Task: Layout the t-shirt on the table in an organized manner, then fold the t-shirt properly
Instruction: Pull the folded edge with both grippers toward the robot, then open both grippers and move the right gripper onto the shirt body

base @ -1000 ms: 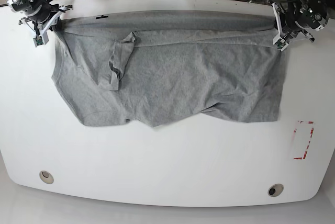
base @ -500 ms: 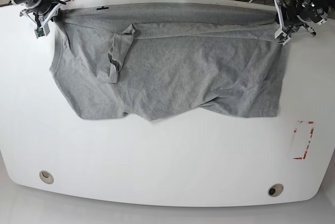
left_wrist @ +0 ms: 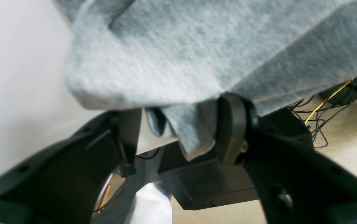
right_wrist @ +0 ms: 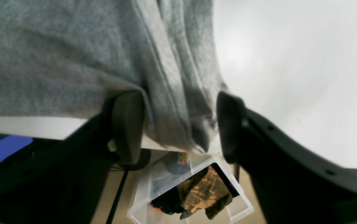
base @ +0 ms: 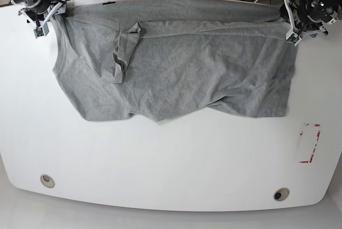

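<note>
The t-shirt (base: 176,63) is soft heather-grey knit, spread wide across the far half of the glossy white table (base: 160,159), its far edge pulled into a straight band between the two hands and its near edge sagging in wrinkled, uneven curves. A twisted fold of cloth (base: 122,52) stands up left of centre. The left hand (base: 299,23) opens around the corner on the base view's right; the right hand (base: 47,14) opens around the corner on its left. Near the front of the table sit two round grommet holes (base: 47,180) and a red tape rectangle (base: 310,143).

Up close, the left wrist camera shows fuzzy, blurred fabric (left_wrist: 197,56) bunched loosely between the open black fingers (left_wrist: 233,124), with a floor of tangled cables (left_wrist: 325,112) beyond the table edge. The right wrist camera shows ribbed pleats of cloth (right_wrist: 172,93) lying loose between the open matte black pads (right_wrist: 128,124), and below them a clear plastic bin (right_wrist: 194,193) on the floor, which the base view does not show
</note>
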Robot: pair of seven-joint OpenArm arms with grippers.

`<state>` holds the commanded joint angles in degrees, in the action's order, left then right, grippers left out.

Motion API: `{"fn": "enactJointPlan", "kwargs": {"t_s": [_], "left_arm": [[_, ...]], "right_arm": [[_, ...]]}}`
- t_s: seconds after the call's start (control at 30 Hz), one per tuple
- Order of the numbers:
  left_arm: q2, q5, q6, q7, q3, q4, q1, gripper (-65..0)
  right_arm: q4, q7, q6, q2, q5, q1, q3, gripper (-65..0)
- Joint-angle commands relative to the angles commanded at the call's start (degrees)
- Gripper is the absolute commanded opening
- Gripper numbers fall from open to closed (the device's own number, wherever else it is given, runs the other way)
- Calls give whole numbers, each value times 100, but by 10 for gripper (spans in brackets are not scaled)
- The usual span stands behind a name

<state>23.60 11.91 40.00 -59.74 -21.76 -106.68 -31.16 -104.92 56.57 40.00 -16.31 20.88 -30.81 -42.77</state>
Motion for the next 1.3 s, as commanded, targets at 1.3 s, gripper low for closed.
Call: {"fn": "enactJointPlan", "kwargs": {"t_s": [1.3], "left_arm": [[378,-9,0,-1213,-26,-615,1916,-235]], "right_arm": [[-985,343,0,70,70,1090,747,-262]]}}
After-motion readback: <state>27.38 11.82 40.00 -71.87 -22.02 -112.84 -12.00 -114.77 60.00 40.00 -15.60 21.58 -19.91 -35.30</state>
